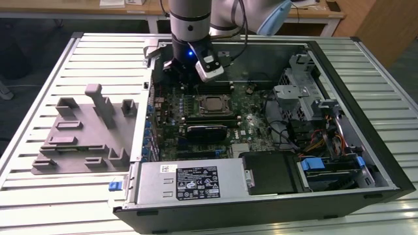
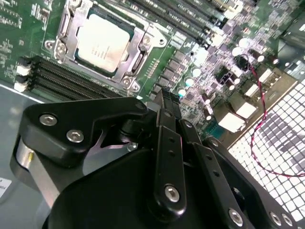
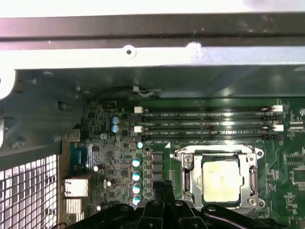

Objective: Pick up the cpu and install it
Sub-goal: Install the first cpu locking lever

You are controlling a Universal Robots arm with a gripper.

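Second wrist view, black gripper (image 2: pixel 167 101) hung nearest, fingertips pinched together on nothing, beyond it the cpu (image 2: pixel 102 40) sat in its metal socket frame (image 2: pixel 142 47) on the green motherboard (image 2: pixel 19 19), memory slots (image 2: pixel 62 78) alongside.

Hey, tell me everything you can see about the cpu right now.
The cpu is a flat square chip with a pale silver-grey metal top and faint print on it. It lies level in the socket on the green board, ringed by the socket's metal frame, next to a row of long black memory slots. Nothing rests on it. The gripper hangs to one side, not touching it.
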